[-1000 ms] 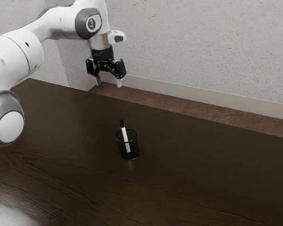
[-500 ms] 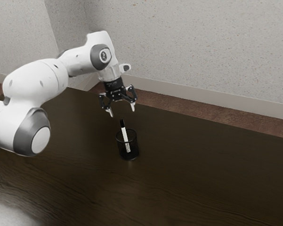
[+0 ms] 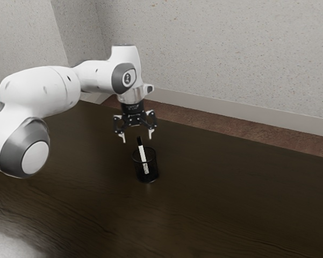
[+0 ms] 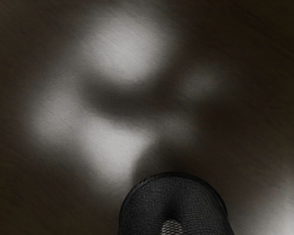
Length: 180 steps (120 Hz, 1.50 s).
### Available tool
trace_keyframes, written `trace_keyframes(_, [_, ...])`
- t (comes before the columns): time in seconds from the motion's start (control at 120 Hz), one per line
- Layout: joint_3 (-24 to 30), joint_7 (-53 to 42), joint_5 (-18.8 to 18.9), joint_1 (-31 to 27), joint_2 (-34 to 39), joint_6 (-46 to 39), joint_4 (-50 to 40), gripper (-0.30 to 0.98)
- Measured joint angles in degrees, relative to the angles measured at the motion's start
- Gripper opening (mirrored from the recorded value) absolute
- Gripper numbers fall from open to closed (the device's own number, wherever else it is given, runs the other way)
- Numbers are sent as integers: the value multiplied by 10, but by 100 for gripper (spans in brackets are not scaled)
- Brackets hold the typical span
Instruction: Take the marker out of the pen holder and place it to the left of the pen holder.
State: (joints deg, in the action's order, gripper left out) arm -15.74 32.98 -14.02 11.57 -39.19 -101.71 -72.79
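The table (image 3: 231, 204) extends to either side of the pen holder (image 3: 153, 171), its far edge running behind that item, with brown floor (image 3: 215, 124) and a speckled wall (image 3: 236, 54) beyond. The pen holder, black mesh, stands upright. The marker (image 3: 142, 152) is inside, leaning, its black cap above the rim toward the exterior view's left. The gripper (image 3: 137, 137) is over the cap, fingers spread wide, with nothing held. The pale patch low in the wrist view is probably the marker behind mesh. The holder's rim encircles the marker's white barrel. Pale glare marks the tabletop.
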Motion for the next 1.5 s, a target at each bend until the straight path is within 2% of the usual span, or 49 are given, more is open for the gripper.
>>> trace_keyframes(0.4, [7,22,8,14,45,-88,-82,68])
trace_keyframes(0.65, [8,29,11,18,46,-108,-90,45])
trace_keyframes(0.933, [8,29,11,26,64,-129,-124,36])
trace_keyframes(1.5, [7,24,12,25,64,-135,-128,4])
